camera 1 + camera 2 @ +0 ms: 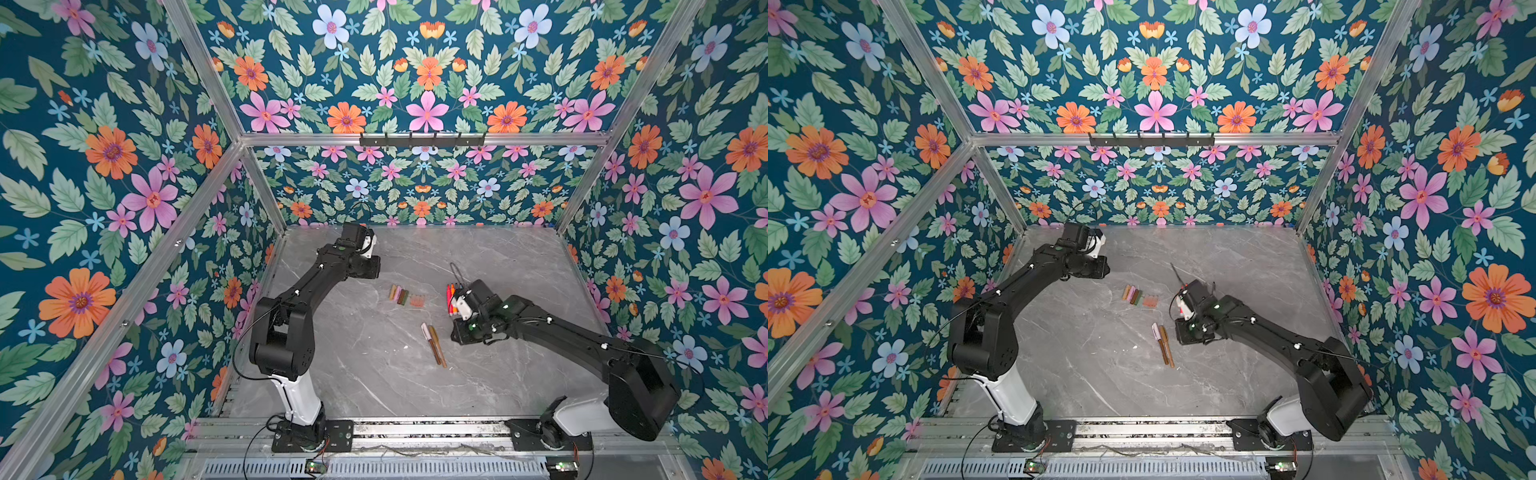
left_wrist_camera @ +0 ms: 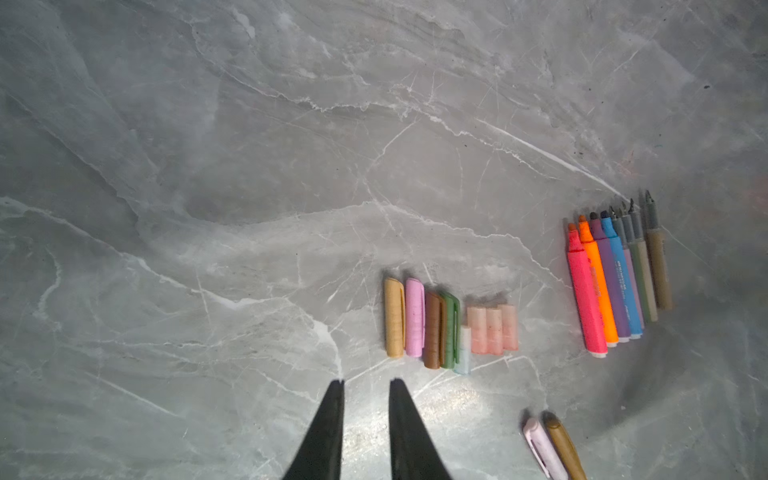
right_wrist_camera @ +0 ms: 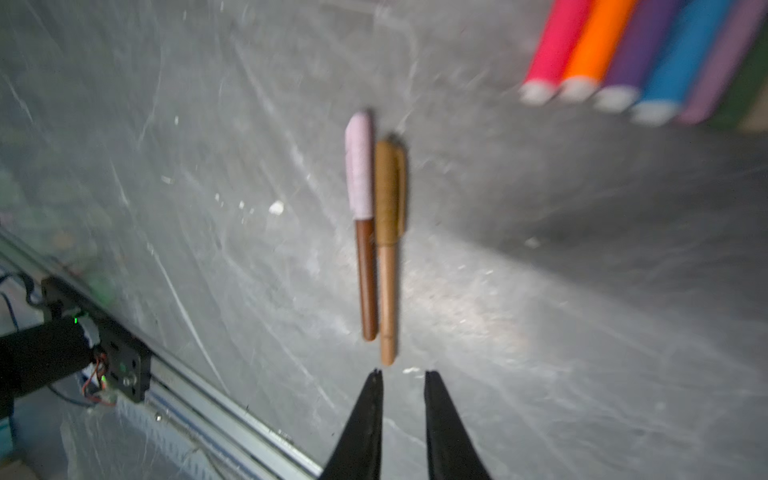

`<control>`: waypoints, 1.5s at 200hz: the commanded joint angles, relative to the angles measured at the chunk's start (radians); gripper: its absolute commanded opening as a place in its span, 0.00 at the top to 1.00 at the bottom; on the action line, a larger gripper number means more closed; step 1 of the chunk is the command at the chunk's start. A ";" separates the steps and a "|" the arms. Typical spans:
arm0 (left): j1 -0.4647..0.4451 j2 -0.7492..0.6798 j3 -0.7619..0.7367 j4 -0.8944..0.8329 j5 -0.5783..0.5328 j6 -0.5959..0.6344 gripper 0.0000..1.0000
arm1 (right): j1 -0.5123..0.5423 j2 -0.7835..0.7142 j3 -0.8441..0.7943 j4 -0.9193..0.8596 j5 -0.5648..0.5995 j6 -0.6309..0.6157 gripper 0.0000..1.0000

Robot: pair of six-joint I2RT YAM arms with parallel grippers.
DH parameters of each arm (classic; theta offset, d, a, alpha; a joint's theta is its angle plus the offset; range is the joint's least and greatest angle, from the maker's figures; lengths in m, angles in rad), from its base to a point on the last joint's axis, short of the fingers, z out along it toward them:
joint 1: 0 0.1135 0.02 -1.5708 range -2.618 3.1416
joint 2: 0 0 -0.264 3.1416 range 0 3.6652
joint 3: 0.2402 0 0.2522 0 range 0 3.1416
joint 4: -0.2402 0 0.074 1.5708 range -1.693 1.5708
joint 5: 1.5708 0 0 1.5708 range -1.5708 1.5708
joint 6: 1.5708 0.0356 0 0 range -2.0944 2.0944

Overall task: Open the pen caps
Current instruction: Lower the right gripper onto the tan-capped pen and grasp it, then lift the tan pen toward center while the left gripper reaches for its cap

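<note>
- Nearest to us, on the grey marbled worktop (image 1: 365,386), two capped pens lie side by side and touching: a brown pen (image 3: 368,282) wearing a pale pink cap (image 3: 360,166), and a gold pen (image 3: 387,299) with its gold cap (image 3: 388,187) on
- The right pincer (image 3: 401,374) sits just short of the gold pen's tail end. We see its jaws a little spread with bare worktop between them, pinching nothing, though that view is blurred
- Further back, mid-worktop, the loose caps (image 2: 451,328) lie in a tight row: gold, pink, brown and green ones, a small clear one, then three peach ones
- To the right of the loose caps and apart from them, the uncapped pens (image 2: 619,278) lie packed together with bare tips toward the far wall: pink-red, orange, purple, blue, then duller ones. In a top view the right arm's wrist (image 1: 467,305) covers part of them
- Beyond the cap row, the left pincer (image 2: 365,382) hangs over bare worktop near the row's gold end. We see its jaws slightly apart and gripping nothing
- Farthest stands the floral back wall (image 1: 424,187)
</note>
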 commanded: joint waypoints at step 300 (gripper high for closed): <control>-0.005 -0.101 -0.012 0.091 0.175 -0.080 0.70 | 0.136 0.314 0.107 -0.069 0.109 0.195 0.83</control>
